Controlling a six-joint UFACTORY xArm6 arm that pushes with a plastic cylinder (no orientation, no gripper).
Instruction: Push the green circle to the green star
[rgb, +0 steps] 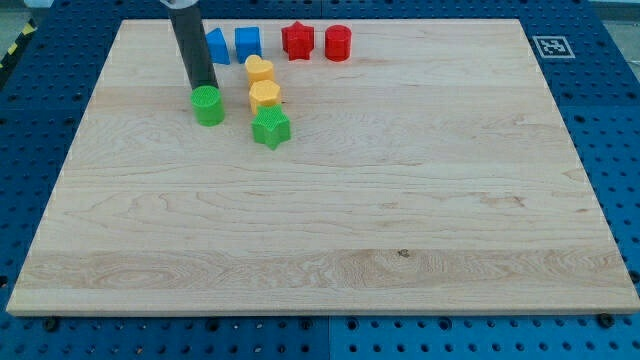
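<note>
The green circle (208, 104) sits on the wooden board toward the view's upper left. The green star (270, 127) lies a short way to its right and slightly lower, with a small gap between them. My tip (203, 86) stands right at the circle's top edge, on its upper-left side, touching or nearly touching it. The dark rod rises from there to the view's top.
A yellow heart (259, 69) and a yellow hexagon (264, 95) stand just above the green star. A blue triangle (217, 45), a blue cube (247, 42), a red star (297, 40) and a red cylinder (338, 43) line the board's top edge. The board (330, 230) lies on a blue pegboard table.
</note>
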